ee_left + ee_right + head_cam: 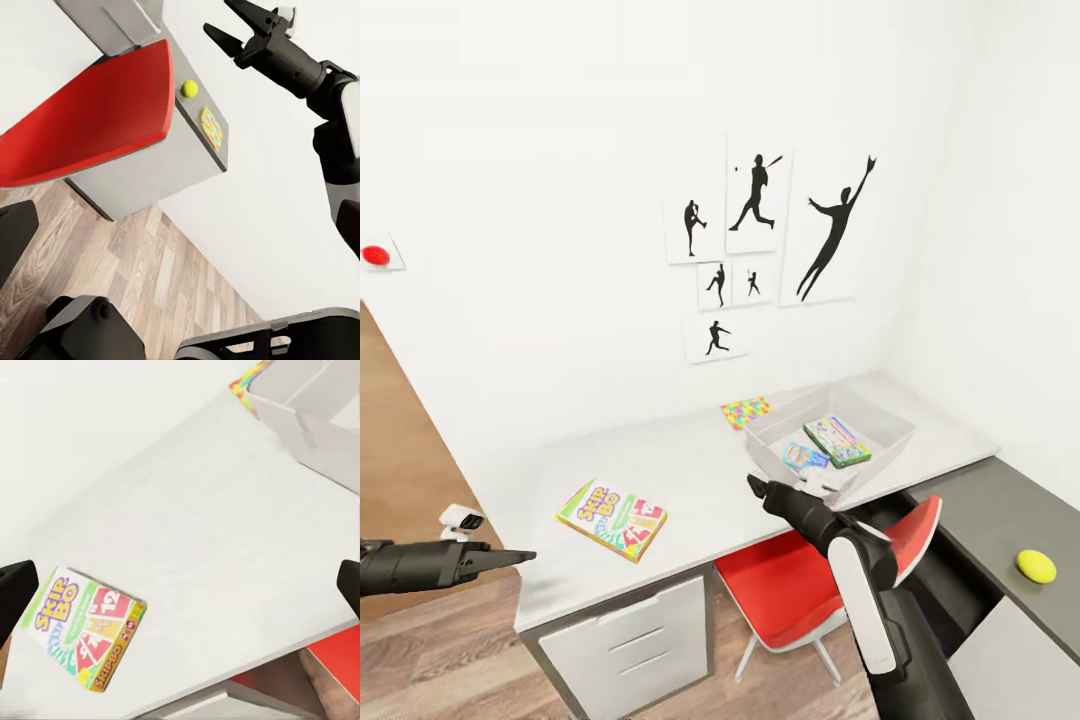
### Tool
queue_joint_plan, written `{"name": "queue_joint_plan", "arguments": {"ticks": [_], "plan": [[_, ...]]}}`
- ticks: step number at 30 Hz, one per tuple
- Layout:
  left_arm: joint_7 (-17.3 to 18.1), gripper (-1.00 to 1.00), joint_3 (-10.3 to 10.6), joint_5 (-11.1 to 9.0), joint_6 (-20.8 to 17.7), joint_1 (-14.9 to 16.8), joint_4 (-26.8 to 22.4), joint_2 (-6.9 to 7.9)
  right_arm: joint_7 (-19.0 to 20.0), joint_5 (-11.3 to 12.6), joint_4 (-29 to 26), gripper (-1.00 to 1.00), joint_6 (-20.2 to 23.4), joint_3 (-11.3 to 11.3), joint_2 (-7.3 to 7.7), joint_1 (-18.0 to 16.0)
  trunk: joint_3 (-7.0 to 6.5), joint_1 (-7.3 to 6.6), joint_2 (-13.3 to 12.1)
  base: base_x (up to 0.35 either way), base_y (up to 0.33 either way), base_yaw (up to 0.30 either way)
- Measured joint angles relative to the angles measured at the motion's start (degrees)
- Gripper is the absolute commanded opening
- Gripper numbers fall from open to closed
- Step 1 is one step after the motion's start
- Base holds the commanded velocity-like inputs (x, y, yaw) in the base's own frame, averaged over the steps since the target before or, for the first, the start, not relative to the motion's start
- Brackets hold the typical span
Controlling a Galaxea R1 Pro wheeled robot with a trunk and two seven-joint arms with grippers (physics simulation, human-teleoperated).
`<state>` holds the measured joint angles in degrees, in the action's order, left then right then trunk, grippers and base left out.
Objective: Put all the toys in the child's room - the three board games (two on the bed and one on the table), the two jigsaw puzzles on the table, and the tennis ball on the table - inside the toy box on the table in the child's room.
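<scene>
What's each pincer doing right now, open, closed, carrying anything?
Left pincer: looks open, tips wide apart, empty.
Right pincer: open, empty, beside the toy box.

1. We log the table [690, 470]: light grey top, lower dark section at right.
2. Skip-Bo box [612, 519] near left; puzzle board [746, 411] far, just beside toy box [880, 445].
3. Tennis ball [1036, 566] on the dark section.

The board game box [82, 628] on the table reads "SKIP-BO", with a "12" card.
</scene>
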<state>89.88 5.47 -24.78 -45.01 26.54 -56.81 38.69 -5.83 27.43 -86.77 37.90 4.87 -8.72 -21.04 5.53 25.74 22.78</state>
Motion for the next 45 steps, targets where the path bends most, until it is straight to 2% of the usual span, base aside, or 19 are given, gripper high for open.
{"name": "queue_joint_plan", "arguments": {"ticks": [11,18,27,45], "plan": [[0.0,1.00,0.0,0.0,0.0,0.0,0.0,-0.01,-0.1,0.0,1.4,1.00,-0.7,1.3,-0.04,0.0,0.00,0.00,0.0,0.000,0.001,0.032],[0.0,1.00,0.0,0.0,0.0,0.0,0.1,0.00,-0.4,0.0,1.4,1.00,-0.9,3.3,-0.06,0.0,-0.10,0.00,0.0,0.000,0.021,0.071],[0.0,1.00,0.0,0.0,0.0,0.0,0.7,0.00,-0.5,0.0,1.4,1.00,-0.9,3.7,-0.06,0.0,-0.61,0.00,0.0,0.000,0.185,0.203],[0.0,1.00,0.0,0.0,0.1,0.0,0.9,0.00,-0.8,0.0,1.5,1.00,-0.8,4.1,-0.15,-0.1,-1.50,0.00,0.0,0.000,0.014,0.254]]}}
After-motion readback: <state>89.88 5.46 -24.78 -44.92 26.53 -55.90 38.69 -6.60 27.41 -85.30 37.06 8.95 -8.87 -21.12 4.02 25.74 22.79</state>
